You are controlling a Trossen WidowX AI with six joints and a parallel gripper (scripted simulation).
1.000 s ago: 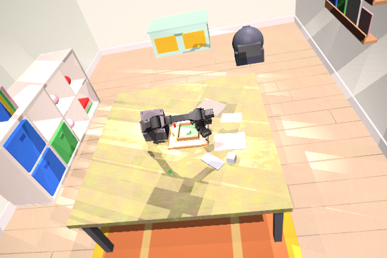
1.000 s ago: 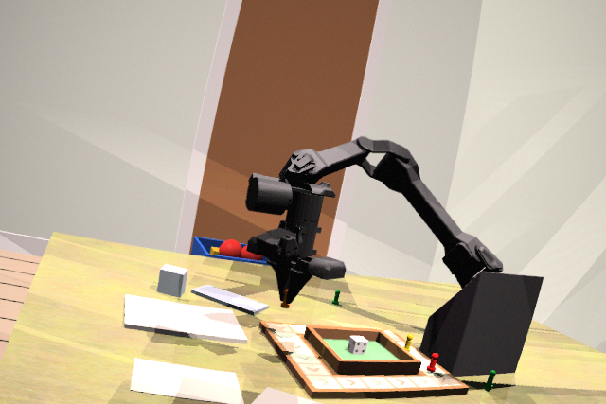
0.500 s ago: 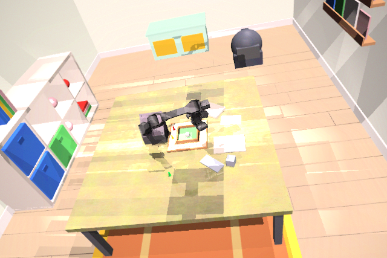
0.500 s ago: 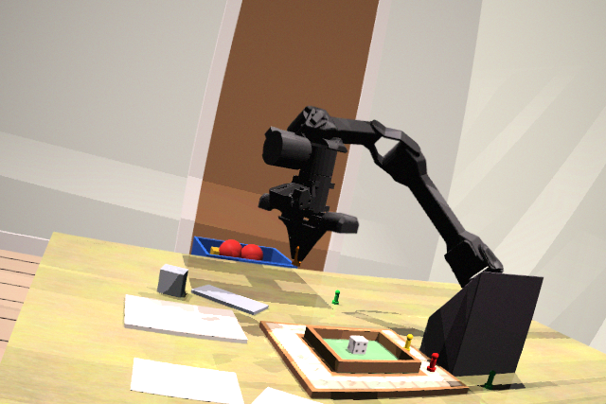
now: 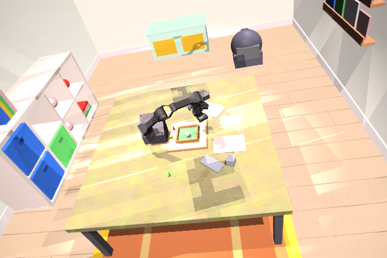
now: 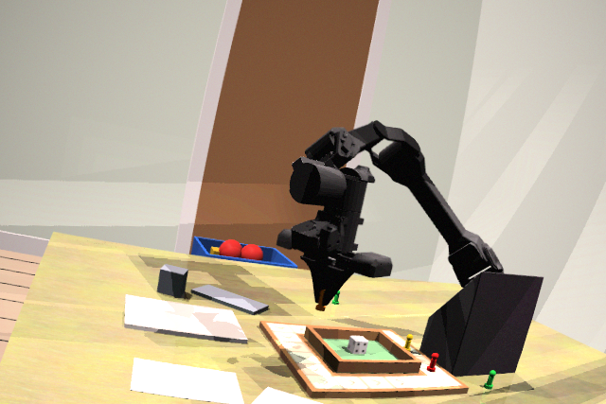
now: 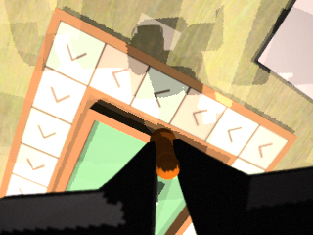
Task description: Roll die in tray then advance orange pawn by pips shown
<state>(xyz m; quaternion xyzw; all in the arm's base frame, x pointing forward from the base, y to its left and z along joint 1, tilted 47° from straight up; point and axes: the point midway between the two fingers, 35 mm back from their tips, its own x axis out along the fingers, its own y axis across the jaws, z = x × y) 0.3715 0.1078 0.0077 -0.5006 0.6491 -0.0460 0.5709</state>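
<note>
Gripper (image 5: 203,119) (image 6: 320,303) (image 7: 163,148) above wooden table (image 5: 131,193) (image 6: 82,262) (image 7: 240,29); brown door (image 6: 289,86) beyond

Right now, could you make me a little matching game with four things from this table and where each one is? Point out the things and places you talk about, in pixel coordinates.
1. Die (image 5: 187,134) (image 6: 358,344)
2. Orange pawn (image 6: 320,300) (image 7: 164,154)
3. Red pawn (image 5: 173,128) (image 6: 433,361)
4. Pincer (image 5: 203,118) (image 6: 321,303) (image 7: 163,148)

A. Standing on the board's track
B. Closed around a pawn
C. Inside the green-floored tray
D. Held off the board

Pairs: 1-C, 2-D, 3-A, 4-B

Claw (image 5: 203,119) (image 6: 320,300) (image 7: 163,148) grips orange pawn (image 6: 320,303) (image 7: 166,159) aloft; die (image 5: 187,134) (image 6: 358,344) rests in tray (image 5: 198,133) (image 6: 379,366) (image 7: 122,129); red balls (image 6: 230,248) sit in blue bin (image 6: 266,259).
</note>
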